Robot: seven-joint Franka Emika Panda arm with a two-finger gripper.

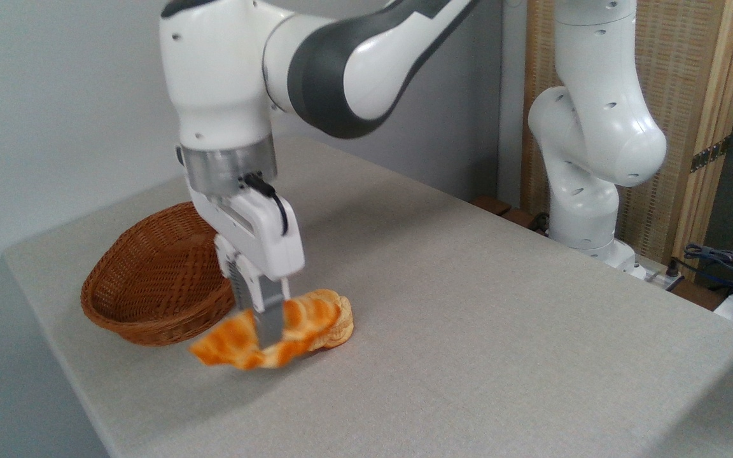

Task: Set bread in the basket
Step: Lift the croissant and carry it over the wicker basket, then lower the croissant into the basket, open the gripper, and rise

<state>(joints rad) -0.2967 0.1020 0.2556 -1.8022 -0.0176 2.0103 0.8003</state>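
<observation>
**Gripper clamped on bread, beside basket**

Gripper (263,321): white, two-fingered, pointing down from the arm (341,70); fingers closed across the middle of the bread, one grey finger (269,318) showing in front of it.

Bread (296,324): long orange-brown croissant with paler ridges; its left end looks blurred and tilts toward the near side. It is held off the table.

Bun (341,321): pale golden, round, mostly hidden behind the bread's right end, on the table.

Basket (150,280): reddish-brown woven wicker, oval, upright with its opening facing up; just left of the bread, on the far-left part of the table.

Table (468,318): grey cloth-like surface.

Arm base (589,159): white, far right, off the table's edge.
</observation>
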